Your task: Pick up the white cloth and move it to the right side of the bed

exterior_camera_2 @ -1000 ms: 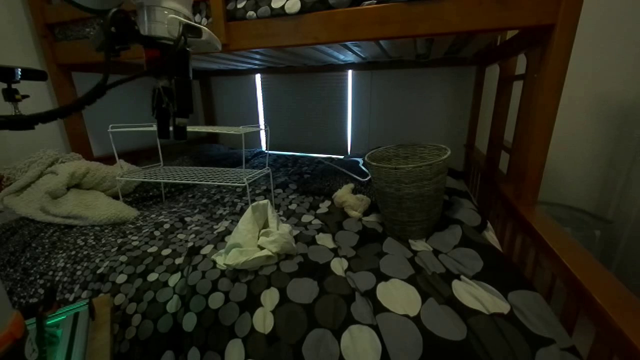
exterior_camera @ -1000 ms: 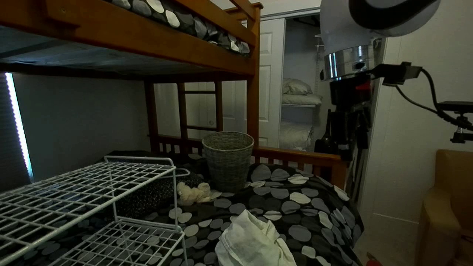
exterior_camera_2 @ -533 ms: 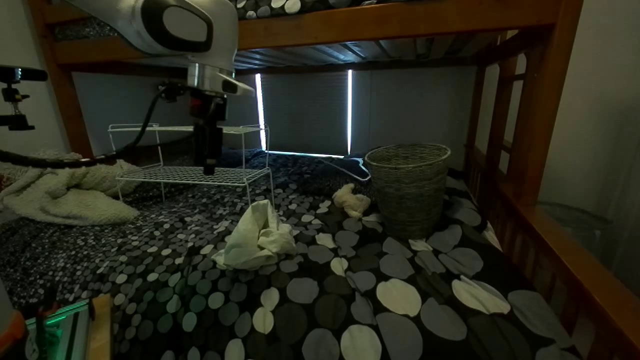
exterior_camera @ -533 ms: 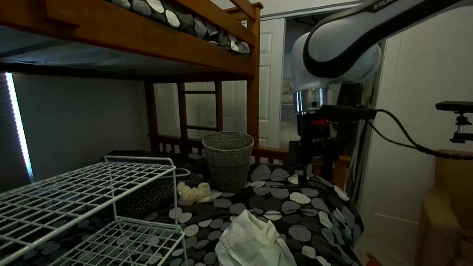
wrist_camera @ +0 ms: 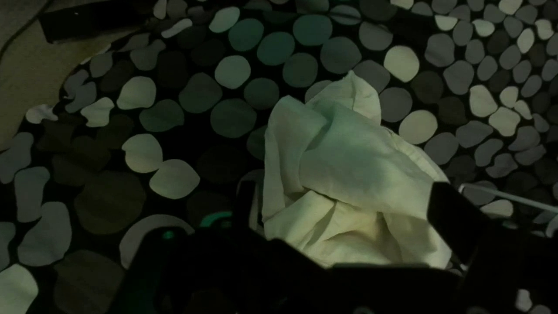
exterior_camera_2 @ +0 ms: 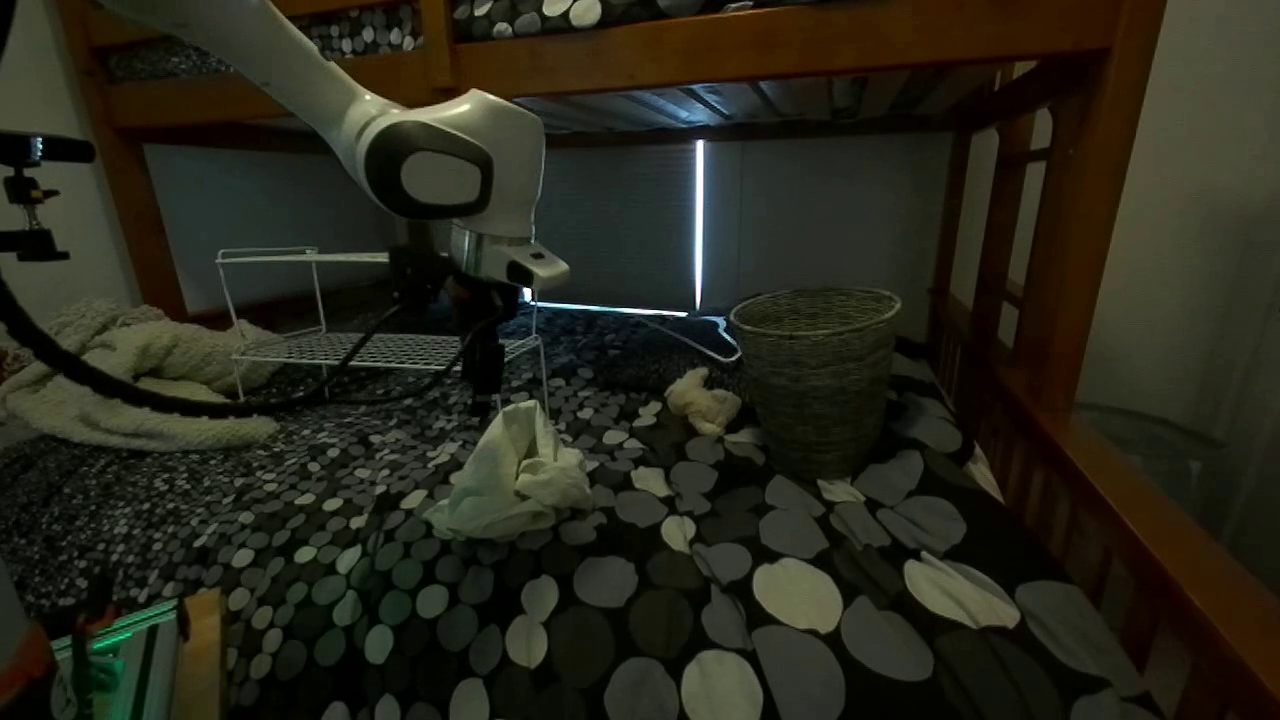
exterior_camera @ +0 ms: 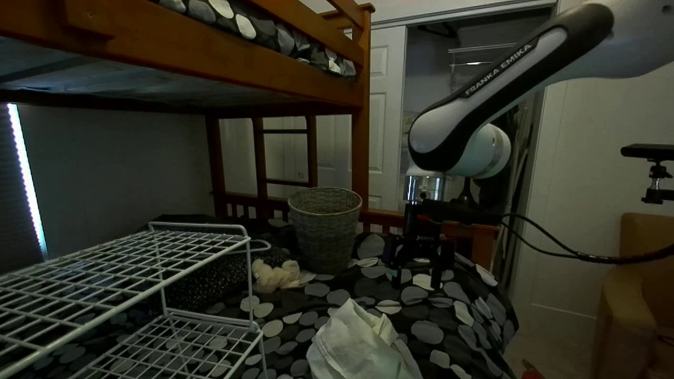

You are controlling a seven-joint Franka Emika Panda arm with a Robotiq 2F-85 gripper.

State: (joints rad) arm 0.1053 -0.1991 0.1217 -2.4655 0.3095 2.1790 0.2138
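Note:
The white cloth lies crumpled in a peaked heap on the dotted bed cover (exterior_camera_2: 620, 640). It shows in both exterior views (exterior_camera: 363, 342) (exterior_camera_2: 520, 475) and fills the middle of the wrist view (wrist_camera: 348, 152). My gripper shows low over the bed near the cloth in both exterior views (exterior_camera: 416, 284) (exterior_camera_2: 483, 405). In the wrist view the gripper (wrist_camera: 344, 192) is open, with its dark fingers apart and the cloth showing between and beyond them. Nothing is held. The cloth's near end is hidden behind the gripper body in the wrist view.
A white wire rack (exterior_camera: 126, 268) (exterior_camera_2: 390, 350) stands close to the gripper. A wicker basket (exterior_camera: 325, 237) (exterior_camera_2: 815, 390) stands by a small cream bundle (exterior_camera_2: 703, 402). A fluffy blanket (exterior_camera_2: 140, 380) lies on the bed. The upper bunk's wooden rail (exterior_camera_2: 780, 45) runs overhead.
My arm has come down and closer to the bed. The gripper has moved left in an exterior view and right in the opposite one, nearer the cloth. The cloth has not moved.

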